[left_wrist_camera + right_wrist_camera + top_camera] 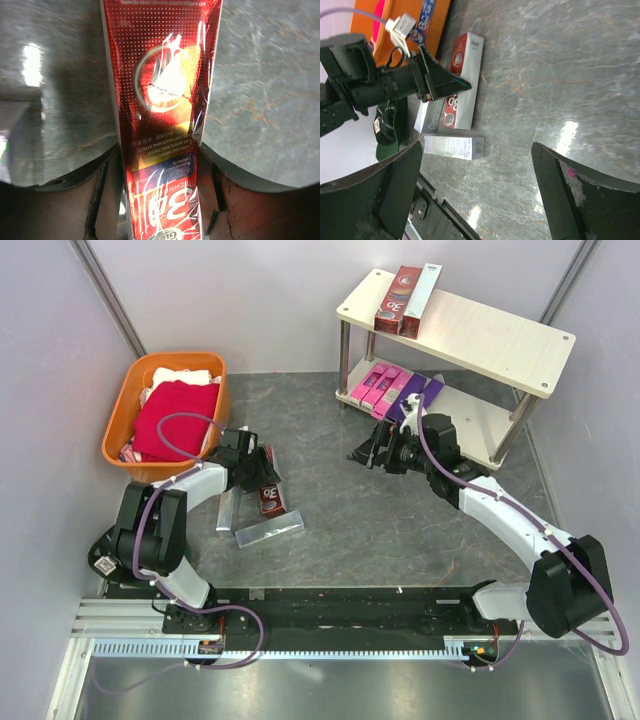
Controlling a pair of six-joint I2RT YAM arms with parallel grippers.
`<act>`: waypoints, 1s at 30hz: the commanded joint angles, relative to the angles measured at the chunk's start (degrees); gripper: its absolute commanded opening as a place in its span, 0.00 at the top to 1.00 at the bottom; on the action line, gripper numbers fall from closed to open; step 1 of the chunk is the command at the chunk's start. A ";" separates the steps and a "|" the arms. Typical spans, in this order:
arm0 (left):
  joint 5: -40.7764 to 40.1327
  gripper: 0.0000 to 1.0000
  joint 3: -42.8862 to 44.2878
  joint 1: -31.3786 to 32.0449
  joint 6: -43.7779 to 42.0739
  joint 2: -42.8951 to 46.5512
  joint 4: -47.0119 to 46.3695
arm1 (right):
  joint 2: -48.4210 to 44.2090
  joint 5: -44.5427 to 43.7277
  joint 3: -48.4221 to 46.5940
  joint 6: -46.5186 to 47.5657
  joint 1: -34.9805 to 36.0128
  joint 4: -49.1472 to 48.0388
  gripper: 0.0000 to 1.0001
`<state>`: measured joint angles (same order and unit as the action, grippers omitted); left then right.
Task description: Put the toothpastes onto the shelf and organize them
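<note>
Clenched on red carton (165, 75) with left gripper (160, 147), lying on the table (265, 75). Lift level (glossy, likely slippery); set on shelf (480, 335) beside matching cartons (392, 302). Hold right gripper (477, 150), spread and empty, clear.

The pale cream two-tier shelf (500, 340) carries dark red cartons (390, 305) on top, with pink cartons (375, 388) and purple cartons (432, 390) below. A glossy red carton (270, 498) and two silver cartons (270, 528) lie flat, well to its left.

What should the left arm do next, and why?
Probably lift the left end effector slightly: its fingers appear closed on the dark red carton, which seems to lie on the table beside a silver carton, far from the shelf.
</note>
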<state>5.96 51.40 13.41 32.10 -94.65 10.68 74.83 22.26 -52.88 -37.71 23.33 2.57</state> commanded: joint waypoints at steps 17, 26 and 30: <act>15.14 0.43 5.64 9.26 7.80 16.43 -3.64 | 9.72 -8.28 -0.11 -4.03 19.11 -14.96 0.02; 16.28 0.43 6.70 11.90 9.30 17.83 -4.61 | 12.80 -9.69 -0.12 -7.11 20.35 -19.88 0.30; 17.07 0.43 6.61 11.99 9.39 17.92 -4.79 | 12.19 -10.92 0.85 -7.99 20.44 -20.93 0.48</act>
<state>19.90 55.18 24.99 39.27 -79.20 9.61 87.55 14.11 -51.13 -44.69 43.83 -14.37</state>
